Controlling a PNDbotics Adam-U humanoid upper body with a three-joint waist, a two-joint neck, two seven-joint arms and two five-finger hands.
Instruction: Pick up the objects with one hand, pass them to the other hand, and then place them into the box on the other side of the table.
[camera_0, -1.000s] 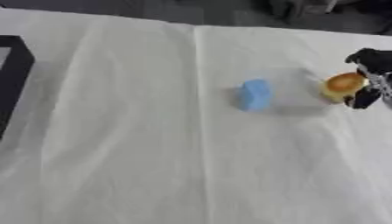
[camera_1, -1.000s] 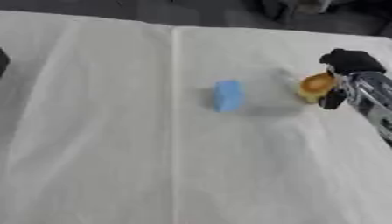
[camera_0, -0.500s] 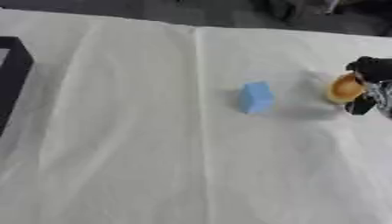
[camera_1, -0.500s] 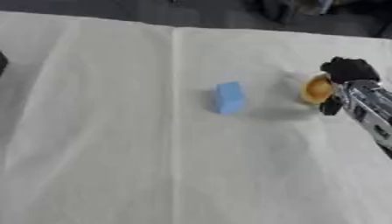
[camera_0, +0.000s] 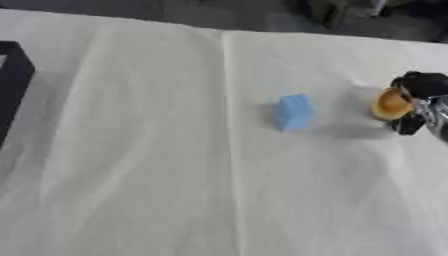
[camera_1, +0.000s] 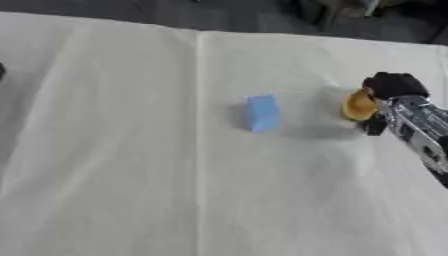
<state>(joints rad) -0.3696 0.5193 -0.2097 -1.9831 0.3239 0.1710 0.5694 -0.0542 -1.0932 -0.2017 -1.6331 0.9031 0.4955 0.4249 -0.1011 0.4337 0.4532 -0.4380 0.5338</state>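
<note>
A small orange-yellow object (camera_1: 358, 104) is at the right of the white cloth, and my right hand (camera_1: 394, 102) comes in from the right edge with its black fingers curled round it. A light blue block (camera_1: 261, 113) lies on the cloth to the left of that hand, apart from it. The dark box (camera_0: 10, 85) shows only as a black edge at the far left. My left hand is in neither view.
A white cloth (camera_0: 157, 165) with lengthwise creases covers the table. Beyond the table's far edge there is dark floor with some dark shapes (camera_0: 350, 10) at the upper right.
The orange object still shows its round face in my right hand's fingers. The blue block shows slightly lower and to the right, with the whole picture shifted a little.
</note>
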